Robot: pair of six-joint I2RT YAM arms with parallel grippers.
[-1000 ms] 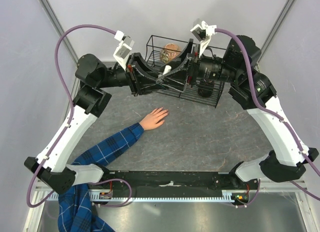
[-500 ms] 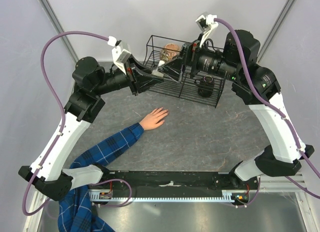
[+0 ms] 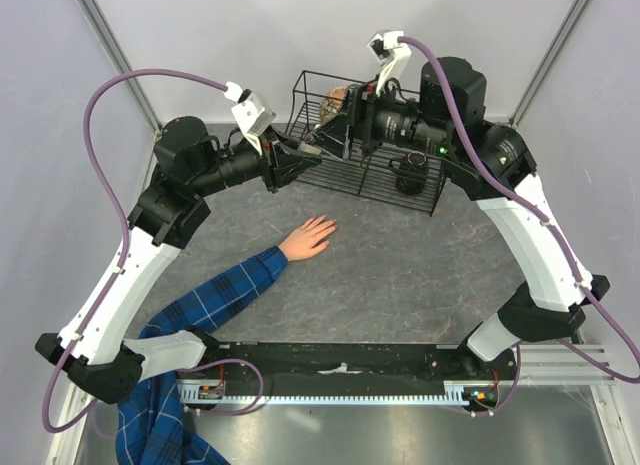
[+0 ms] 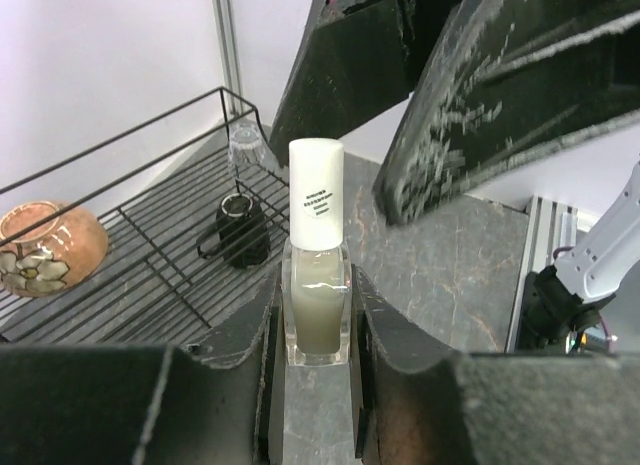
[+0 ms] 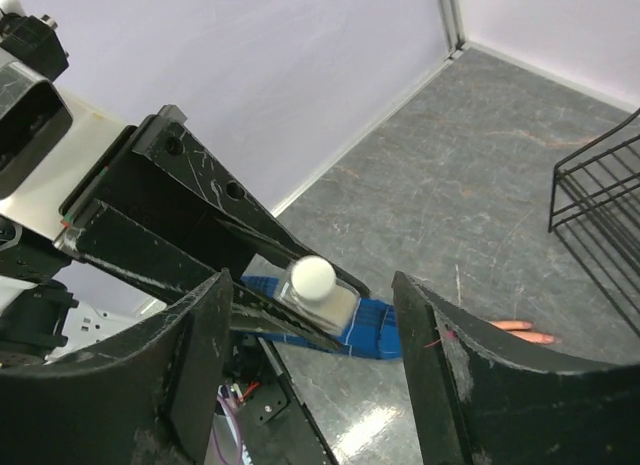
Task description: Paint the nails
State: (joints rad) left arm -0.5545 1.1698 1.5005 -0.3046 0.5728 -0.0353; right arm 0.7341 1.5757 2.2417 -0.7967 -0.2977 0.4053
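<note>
My left gripper [image 4: 316, 330] is shut on a small clear bottle [image 4: 317, 290] of pale polish with a white cap [image 4: 316, 190], held upright above the table in front of the rack. My right gripper [image 5: 312, 320] is open, and its jaws stand wide on either side of the cap [image 5: 312, 277] without touching it. The two grippers meet in the top view [image 3: 318, 141]. The skin-coloured hand [image 3: 308, 236] with a blue plaid sleeve [image 3: 215, 297] lies flat on the table below them. Its nails [image 3: 331, 225] are too small to make out.
A black wire rack [image 3: 372, 181] stands at the back, holding a brown floral vase [image 4: 45, 250], a black cup [image 4: 240, 235] and a clear glass [image 4: 245, 145]. Grey walls close in on the left and right. A black rail [image 3: 340, 370] runs along the near edge.
Both grippers have come down and shifted back toward the rack with the bottle between them. The right arm has swung left and its wrist has turned. The hand has not moved.
</note>
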